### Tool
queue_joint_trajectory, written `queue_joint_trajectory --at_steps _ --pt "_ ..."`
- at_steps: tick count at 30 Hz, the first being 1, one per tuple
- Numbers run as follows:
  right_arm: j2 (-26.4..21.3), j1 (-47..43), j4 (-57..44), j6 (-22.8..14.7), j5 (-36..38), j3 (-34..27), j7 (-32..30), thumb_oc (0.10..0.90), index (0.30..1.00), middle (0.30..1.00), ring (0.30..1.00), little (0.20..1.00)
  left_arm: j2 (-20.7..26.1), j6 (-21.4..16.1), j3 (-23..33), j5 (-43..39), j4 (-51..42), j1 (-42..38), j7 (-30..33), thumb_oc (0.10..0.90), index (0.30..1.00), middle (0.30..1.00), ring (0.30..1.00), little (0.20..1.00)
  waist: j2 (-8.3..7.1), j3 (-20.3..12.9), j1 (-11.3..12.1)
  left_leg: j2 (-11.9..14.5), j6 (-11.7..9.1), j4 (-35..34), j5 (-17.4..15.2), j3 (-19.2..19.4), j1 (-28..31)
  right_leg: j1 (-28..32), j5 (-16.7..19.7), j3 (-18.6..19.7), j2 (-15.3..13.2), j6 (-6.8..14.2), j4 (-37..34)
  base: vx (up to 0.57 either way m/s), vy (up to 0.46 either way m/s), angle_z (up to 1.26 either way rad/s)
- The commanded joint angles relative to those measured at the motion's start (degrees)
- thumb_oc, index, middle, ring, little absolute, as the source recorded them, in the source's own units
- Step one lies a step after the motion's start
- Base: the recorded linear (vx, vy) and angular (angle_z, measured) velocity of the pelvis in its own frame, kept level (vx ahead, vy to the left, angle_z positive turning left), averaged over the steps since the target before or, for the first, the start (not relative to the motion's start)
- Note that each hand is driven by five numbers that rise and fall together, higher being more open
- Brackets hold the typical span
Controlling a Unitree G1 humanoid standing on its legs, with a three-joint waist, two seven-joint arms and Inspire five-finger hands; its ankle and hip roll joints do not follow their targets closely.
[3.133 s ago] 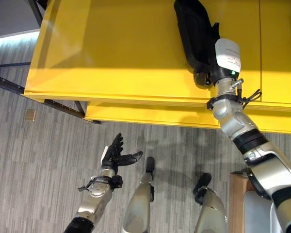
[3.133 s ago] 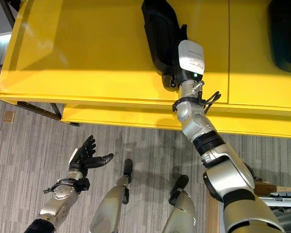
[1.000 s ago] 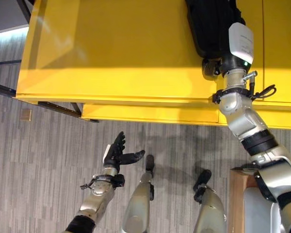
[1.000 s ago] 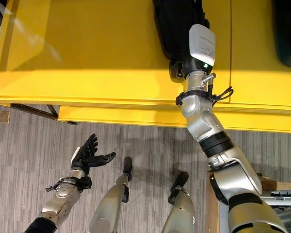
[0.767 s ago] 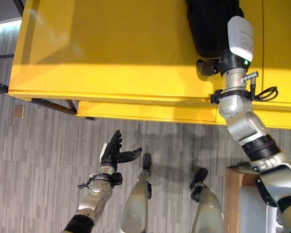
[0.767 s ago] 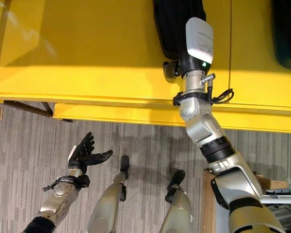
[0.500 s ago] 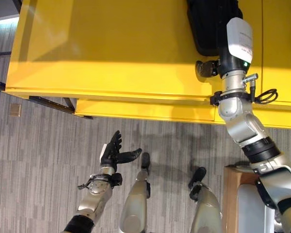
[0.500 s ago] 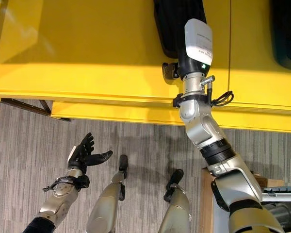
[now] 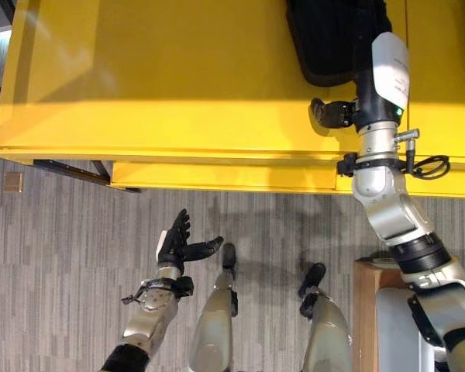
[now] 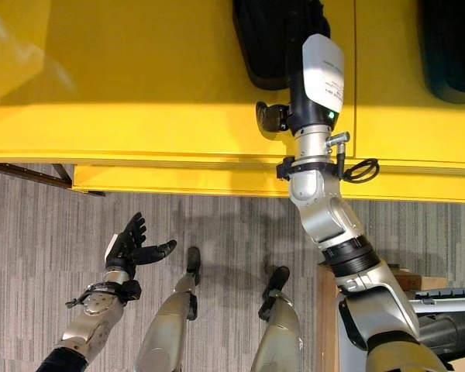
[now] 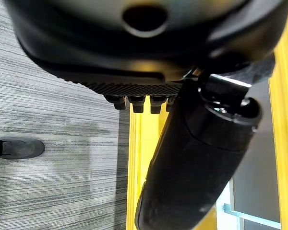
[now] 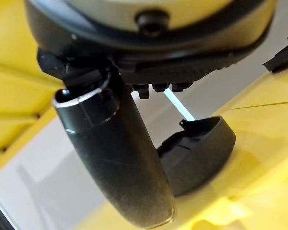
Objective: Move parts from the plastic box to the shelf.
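A long black plastic part [image 9: 329, 39] lies flat on the yellow shelf top [image 9: 178, 77], near its far side. My right hand [image 9: 331, 113] hovers alongside the part's right side, close to the shelf's front edge. It is open, with the thumb [image 12: 120, 167] standing out and nothing in it. In the right wrist view the part [image 12: 197, 153] rests free past the thumb. My left hand [image 9: 177, 244] is held low over the floor, open and holding nothing.
A second dark part [image 10: 449, 46] lies at the shelf's far right. A lower yellow ledge [image 9: 232, 177] juts out below the front edge. A brown crate edge [image 9: 364, 310] with a grey bin [image 10: 449, 329] stands at the lower right. A small brown tile [image 9: 12, 182] lies on the floor.
My right hand has let go of the black part and risen, so its thumb now shows apart from the part. The camera has shifted. The left hand stays as before.
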Motion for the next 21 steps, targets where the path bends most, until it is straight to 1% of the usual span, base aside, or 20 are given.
queue_joint_trajectory --at_steps 1,2,3,5,8,10,11,14,21 --pt "-0.4 -5.3 -8.9 -7.7 2.8 -3.7 -4.9 0.900 1.000 1.000 1.000 1.000 2.1 -3.0 1.5 2.2 -5.4 1.7 1.1 0.900 1.000 1.000 1.000 1.000 -2.35 -2.1 -0.8 1.7 -1.7 3.2 -5.4 -0.2 3.2 3.8 6.6 3.5 -2.2 3.6 -4.3 0.00 0.000 0.00" --pt "-0.4 -4.7 -9.4 -8.5 3.9 -4.0 -4.9 0.900 1.000 1.000 1.000 1.000 2.2 -2.9 1.4 2.2 -5.3 1.9 1.0 0.900 1.000 1.000 1.000 1.000 -2.39 -2.1 -0.9 1.8 -1.7 3.2 -5.4 -0.1 3.3 3.9 6.5 3.5 -2.1 3.6 -4.3 0.00 0.000 0.00" --pt "-0.1 -3.6 -9.6 -10.1 6.9 -4.8 -5.1 0.900 1.000 1.000 1.000 1.000 2.2 -2.9 1.4 2.0 -5.3 2.1 0.9 0.900 1.000 1.000 1.000 1.000 -2.45 -2.1 -1.2 1.8 -1.7 3.1 -5.4 0.0 3.5 3.9 6.5 3.7 -2.1 3.6 -4.2 0.03 -0.012 -0.04" --pt "-1.0 -3.1 -8.8 -11.5 10.3 -6.2 -5.6 0.900 1.000 1.000 1.000 1.000 2.5 -2.9 1.4 2.0 -5.3 2.4 0.5 0.900 1.000 1.000 1.000 1.000 -2.55 -2.3 -1.3 1.9 -1.8 2.9 -5.4 0.1 3.8 3.8 6.4 3.9 -2.0 3.6 -4.3 0.02 -0.017 -0.08" --pt "-0.6 -2.8 -7.9 -13.0 12.6 -7.3 -6.7 0.900 1.000 1.000 1.000 1.000 2.3 -3.1 1.2 1.5 -5.0 2.7 0.4 0.900 1.000 1.000 1.000 1.000 -2.43 -2.4 -1.3 1.9 -1.7 2.8 -5.4 0.2 4.0 3.8 6.5 3.9 -2.0 3.7 -4.2 0.01 -0.005 -0.10" --pt "-1.0 -3.6 -4.6 -13.4 16.5 -7.8 -6.3 0.900 1.000 1.000 1.000 1.000 2.6 -3.3 0.9 1.2 -4.7 2.6 0.0 0.900 1.000 1.000 1.000 1.000 -2.24 -2.6 -1.2 1.9 -1.7 2.5 -5.4 0.3 4.3 3.8 6.4 4.1 -2.0 3.7 -4.2 0.02 -0.015 -0.06" --pt "-1.1 -3.7 -4.5 -13.5 16.6 -7.8 -6.3 0.900 1.000 1.000 1.000 1.000 2.6 -3.3 0.9 1.1 -4.7 2.6 0.0 0.900 1.000 1.000 1.000 1.000 -2.24 -2.6 -1.1 1.9 -1.7 2.5 -5.4 0.4 4.3 3.8 6.4 4.2 -1.9 3.7 -4.2 0.02 -0.012 -0.04" --pt "-1.8 -4.9 -0.1 -14.1 21.2 -7.9 -5.4 0.900 1.000 1.000 1.000 1.000 2.8 -3.6 0.8 0.3 -4.3 2.7 -0.7 0.900 1.000 1.000 1.000 1.000 -2.00 -2.7 -0.9 1.9 -1.7 2.2 -5.4 0.4 4.6 3.8 6.3 4.4 -1.9 3.7 -4.1 0.01 -0.014 -0.05" --pt "-3.2 -7.3 5.3 -14.5 25.4 -7.0 -3.7 0.900 1.000 1.000 1.000 1.000 3.1 -3.6 0.4 0.0 -3.7 2.8 -1.6 0.900 1.000 1.000 1.000 1.000 -1.47 -2.6 -0.6 1.9 -1.8 1.9 -5.2 0.3 5.0 3.8 6.1 4.4 -1.9 3.6 -4.0 0.00 0.000 0.00"
